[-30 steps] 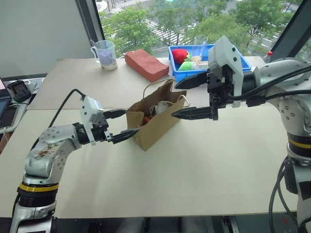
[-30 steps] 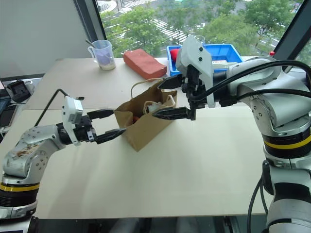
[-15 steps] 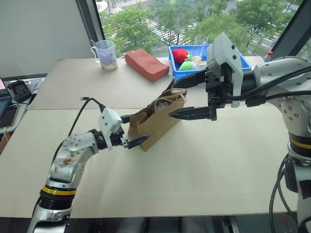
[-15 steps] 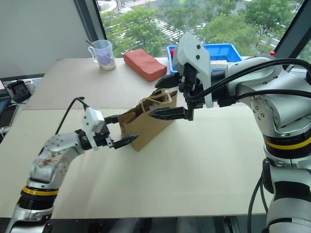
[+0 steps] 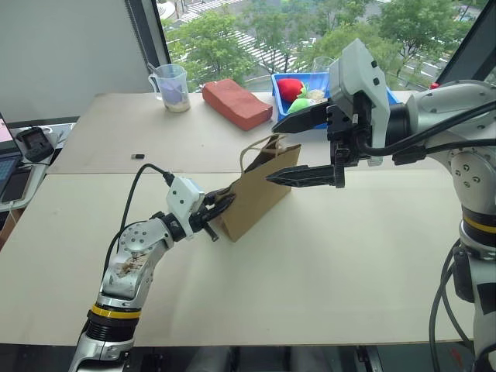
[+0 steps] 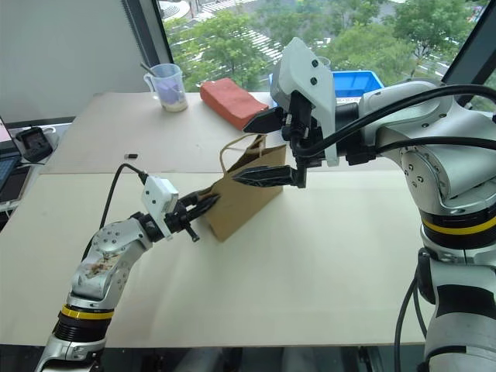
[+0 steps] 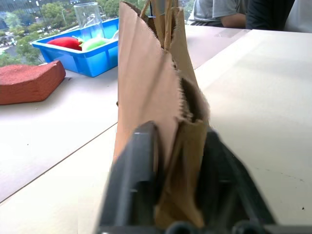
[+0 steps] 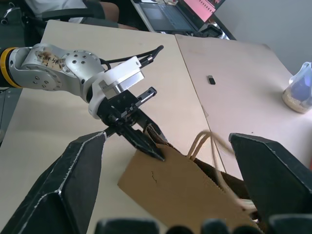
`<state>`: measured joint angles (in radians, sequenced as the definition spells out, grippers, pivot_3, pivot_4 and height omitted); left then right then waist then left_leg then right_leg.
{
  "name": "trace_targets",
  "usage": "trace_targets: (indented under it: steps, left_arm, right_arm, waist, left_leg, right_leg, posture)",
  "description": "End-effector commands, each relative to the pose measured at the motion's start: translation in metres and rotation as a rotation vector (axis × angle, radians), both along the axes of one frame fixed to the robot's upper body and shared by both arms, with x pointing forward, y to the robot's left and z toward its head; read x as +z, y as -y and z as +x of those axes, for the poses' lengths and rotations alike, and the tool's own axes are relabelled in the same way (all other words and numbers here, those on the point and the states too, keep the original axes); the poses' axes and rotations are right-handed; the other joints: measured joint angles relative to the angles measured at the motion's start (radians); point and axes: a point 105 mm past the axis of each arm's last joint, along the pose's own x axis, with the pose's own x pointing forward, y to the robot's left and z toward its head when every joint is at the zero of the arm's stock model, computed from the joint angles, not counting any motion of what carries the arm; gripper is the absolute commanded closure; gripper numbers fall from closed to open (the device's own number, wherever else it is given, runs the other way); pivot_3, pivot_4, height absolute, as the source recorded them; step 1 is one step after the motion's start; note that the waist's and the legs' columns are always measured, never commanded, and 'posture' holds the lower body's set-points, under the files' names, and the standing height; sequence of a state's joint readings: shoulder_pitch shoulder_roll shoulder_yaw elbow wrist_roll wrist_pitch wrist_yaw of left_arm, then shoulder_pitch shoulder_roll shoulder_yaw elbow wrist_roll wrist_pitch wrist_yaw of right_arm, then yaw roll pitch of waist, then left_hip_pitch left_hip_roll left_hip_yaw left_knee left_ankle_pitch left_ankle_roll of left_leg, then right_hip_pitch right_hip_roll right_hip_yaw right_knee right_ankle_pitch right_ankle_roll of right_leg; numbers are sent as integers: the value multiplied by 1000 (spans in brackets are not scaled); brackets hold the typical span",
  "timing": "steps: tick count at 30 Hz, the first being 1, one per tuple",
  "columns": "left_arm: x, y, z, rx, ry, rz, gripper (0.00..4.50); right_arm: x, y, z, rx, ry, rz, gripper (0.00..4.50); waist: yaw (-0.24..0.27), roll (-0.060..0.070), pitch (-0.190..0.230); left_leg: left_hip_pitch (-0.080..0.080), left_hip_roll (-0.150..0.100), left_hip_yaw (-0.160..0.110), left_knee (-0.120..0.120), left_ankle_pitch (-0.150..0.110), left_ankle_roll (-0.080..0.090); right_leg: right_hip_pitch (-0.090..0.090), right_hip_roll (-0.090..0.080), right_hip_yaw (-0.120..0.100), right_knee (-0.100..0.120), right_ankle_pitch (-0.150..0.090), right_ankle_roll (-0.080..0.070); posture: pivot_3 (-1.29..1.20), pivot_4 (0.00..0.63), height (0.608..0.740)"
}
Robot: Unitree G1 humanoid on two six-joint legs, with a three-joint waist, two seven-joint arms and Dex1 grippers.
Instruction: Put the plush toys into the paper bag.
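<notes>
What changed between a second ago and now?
The left end effector moved in from beside the paper bag and shut on its near edge; the left wrist view shows paper pinched between the fingers. The bag's mouth went from gaping to pressed nearly flat. The right end effector stayed open at the bag's top. Brick, blue tray and cup unchanged.

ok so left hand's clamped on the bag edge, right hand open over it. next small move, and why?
Probably lift the bag with the left hand. The left hand is shut on the paper bag's near end, pinching it flat, and the right hand hangs open at the bag's top with nothing in it. Two plush toys show outside the bag.
</notes>
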<state>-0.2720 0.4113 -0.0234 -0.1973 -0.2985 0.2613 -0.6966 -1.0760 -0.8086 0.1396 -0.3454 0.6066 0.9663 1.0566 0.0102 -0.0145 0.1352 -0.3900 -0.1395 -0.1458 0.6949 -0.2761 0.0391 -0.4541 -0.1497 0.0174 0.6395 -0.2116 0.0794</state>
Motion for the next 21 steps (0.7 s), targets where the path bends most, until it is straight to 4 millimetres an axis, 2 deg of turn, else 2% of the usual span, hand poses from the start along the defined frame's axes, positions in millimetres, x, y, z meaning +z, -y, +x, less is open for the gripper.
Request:
trace_targets:
  steps: [1,4,7,11,15,17,21]
  left_arm:
    - [6,-3,2,-2,31,10,4433]
    - [12,1,5,-34,39,5,4433]
    - [37,19,-6,-281,50,-6,4433]
    - [43,25,-19,-536,20,43,4433]
    - [31,28,-8,-658,4,127,4433]
    - [20,28,0,-699,-8,156,4433]
    - [12,28,6,-774,-25,184,4433]
  right_arm:
    - [12,1,-3,-3,67,17,0]
    - [15,3,-4,-5,67,24,0]
    - [33,11,-22,71,32,35,0]
    - [54,19,-31,105,-10,56,0]
    - [61,24,-30,93,-32,64,0]
    - [59,29,-29,75,-51,56,0]
    - [54,36,-30,53,-82,34,0]
  waist:
    - [1,0,0]
    - [3,0,0]
    - [4,0,0]
    - [1,0,0]
    - [-2,0,0]
    - [-1,0,0]
    - [-2,0,0]
  left_leg:
    - [0,0,0,0,0,0]
    - [0,0,0,1,0,0]
    - [-1,0,0,1,0,0]
    - [-2,0,0,0,0,1]
    - [0,0,2,0,-1,2]
    - [0,0,3,1,-1,2]
    - [-1,1,5,0,-2,2]
  right_leg:
    - [0,0,0,0,0,0]
    - [0,0,0,0,0,0]
    - [0,0,0,-2,0,0]
    - [-1,0,-1,-1,0,0]
    - [0,0,-1,-1,0,0]
    - [-1,-1,-1,-4,0,0]
    - [-1,0,-3,-8,2,-2]
  posture:
    - [0,150,740]
    - [0,150,740]
    - [0,150,740]
    - [0,150,740]
    - [0,150,740]
    - [0,150,740]
    - [0,150,740]
